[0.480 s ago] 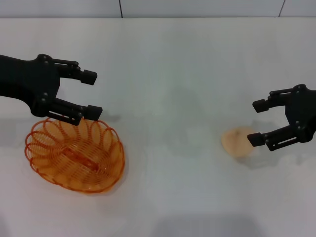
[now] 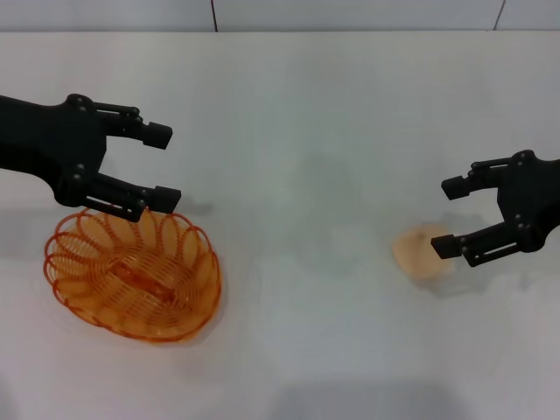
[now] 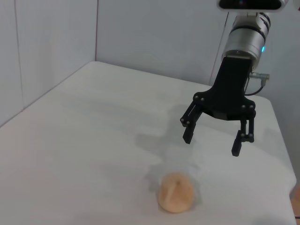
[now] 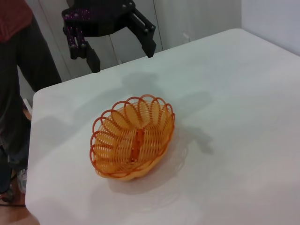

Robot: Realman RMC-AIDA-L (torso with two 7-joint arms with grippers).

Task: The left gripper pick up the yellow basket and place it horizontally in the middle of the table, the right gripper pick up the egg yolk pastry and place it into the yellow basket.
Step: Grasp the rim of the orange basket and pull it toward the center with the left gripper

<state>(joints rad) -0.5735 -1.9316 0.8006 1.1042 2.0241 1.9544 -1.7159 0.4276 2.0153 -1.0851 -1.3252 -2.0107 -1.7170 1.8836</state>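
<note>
Right hand (image 2: pixel 449 216) spread above egg yolk pastry (image 2: pixel 422 251); left hand (image 2: pixel 162 168) by yellow basket (image 2: pixel 131 274).

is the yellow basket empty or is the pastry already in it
Empty. The yellow basket shows only its bare woven base; the egg yolk pastry sits on the table.

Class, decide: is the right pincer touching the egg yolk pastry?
Apart. The left wrist view shows the right pincer open in the air, with bare table visible between its fingertips and the egg yolk pastry below.
</note>
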